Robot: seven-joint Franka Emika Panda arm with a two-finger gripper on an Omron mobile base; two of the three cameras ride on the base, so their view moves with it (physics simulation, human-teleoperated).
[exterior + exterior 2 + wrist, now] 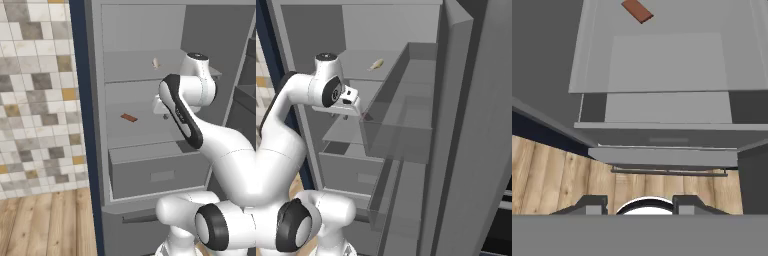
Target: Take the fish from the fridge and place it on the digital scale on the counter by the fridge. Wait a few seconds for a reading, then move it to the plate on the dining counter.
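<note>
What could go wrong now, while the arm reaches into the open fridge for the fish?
The gripper looks down at the drawer and faces the brown bar, not the fish one shelf higher, so it may pick the bar. The arm's elbow may also hit the door shelf.

The fridge [145,30] stands open, its front free. The fish [155,62] lies alone on the upper shelf [130,70], with open room above and around it. On the shelf below, a brown bar [129,117] lies alone, well apart from the side walls. The drawer [160,172] juts forward under these shelves. On the right the open door's bins [406,115] project close beside the gripper [346,116] and narrow that side
</note>
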